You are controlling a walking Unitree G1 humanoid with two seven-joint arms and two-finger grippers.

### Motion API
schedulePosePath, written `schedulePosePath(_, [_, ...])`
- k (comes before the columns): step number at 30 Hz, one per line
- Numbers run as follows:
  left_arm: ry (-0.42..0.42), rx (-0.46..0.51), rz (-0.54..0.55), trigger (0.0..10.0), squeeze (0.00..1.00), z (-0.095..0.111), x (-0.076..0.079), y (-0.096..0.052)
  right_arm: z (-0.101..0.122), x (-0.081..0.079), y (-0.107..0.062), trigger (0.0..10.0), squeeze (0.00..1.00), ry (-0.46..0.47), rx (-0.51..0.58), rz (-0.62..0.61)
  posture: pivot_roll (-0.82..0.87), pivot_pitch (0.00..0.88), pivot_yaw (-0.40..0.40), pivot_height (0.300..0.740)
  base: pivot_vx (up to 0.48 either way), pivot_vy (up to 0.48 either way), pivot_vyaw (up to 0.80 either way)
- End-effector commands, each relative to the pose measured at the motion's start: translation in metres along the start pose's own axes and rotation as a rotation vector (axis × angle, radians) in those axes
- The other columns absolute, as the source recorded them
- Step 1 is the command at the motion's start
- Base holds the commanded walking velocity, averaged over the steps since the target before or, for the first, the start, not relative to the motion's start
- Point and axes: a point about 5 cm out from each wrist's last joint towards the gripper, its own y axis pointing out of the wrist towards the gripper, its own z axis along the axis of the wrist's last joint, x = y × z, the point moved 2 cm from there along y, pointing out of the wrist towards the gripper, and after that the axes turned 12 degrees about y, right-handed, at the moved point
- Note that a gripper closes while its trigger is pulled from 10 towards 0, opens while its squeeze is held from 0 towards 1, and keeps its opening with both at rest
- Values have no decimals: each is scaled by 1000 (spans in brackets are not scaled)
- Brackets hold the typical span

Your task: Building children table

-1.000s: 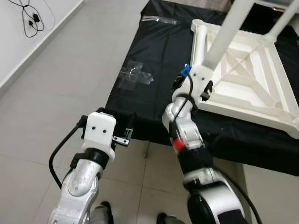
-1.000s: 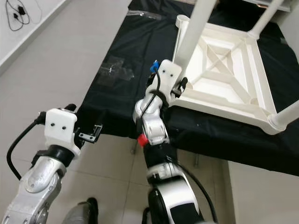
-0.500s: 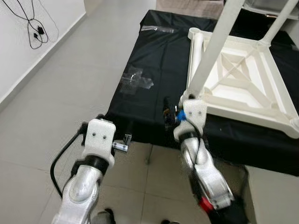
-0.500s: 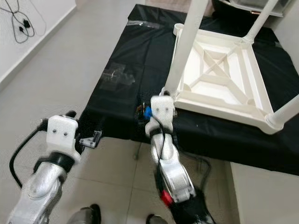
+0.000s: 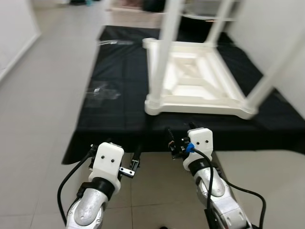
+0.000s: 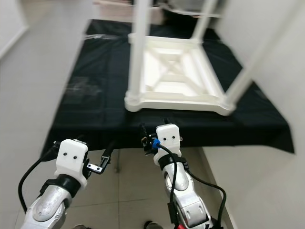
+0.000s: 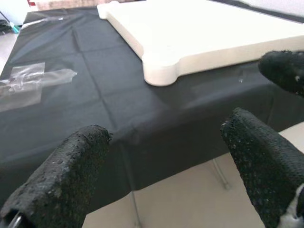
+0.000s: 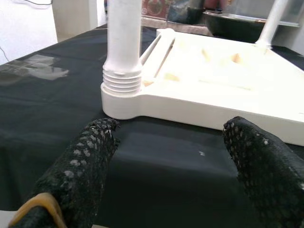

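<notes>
Lying upturned beyond both end effectors — left [image 5: 135, 164], right [image 5: 178, 139] — the white table [image 5: 190, 81]; both gape, empty.

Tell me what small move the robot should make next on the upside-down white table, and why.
Probably bring the open right gripper forward to the near leg. Both grippers hang short of the black cloth, and that leg's threaded base stands straight ahead of the right one.

- Left gripper [image 5: 135, 160]: held low in front of the black-draped bench's [image 5: 119, 114] near edge, above its top, fingers [image 7: 71, 175] spread apart, empty.
- Right gripper [image 5: 178, 138]: level with that same edge, just beside the left gripper, fingers [image 8: 88, 166] parted, empty.
- Both silver forearms extend forward, side by side.
</notes>
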Motion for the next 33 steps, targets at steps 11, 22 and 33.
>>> schedulePosePath(11, [25,5,122,10000,0,1,-29,-2,-1,18,12,10000,0,28,-24,-65,99,80,-65,740,47,0,0])
schedulePosePath(22, [73,77,226,10000,0,19,-54,7,23,34,32,10000,0,18,73,-141,99,70,-67,740,294,0,0])
schedulePosePath(33, [85,104,256,10000,0,27,-61,10,31,32,45,10000,0,24,102,-133,105,60,-73,740,338,0,0])
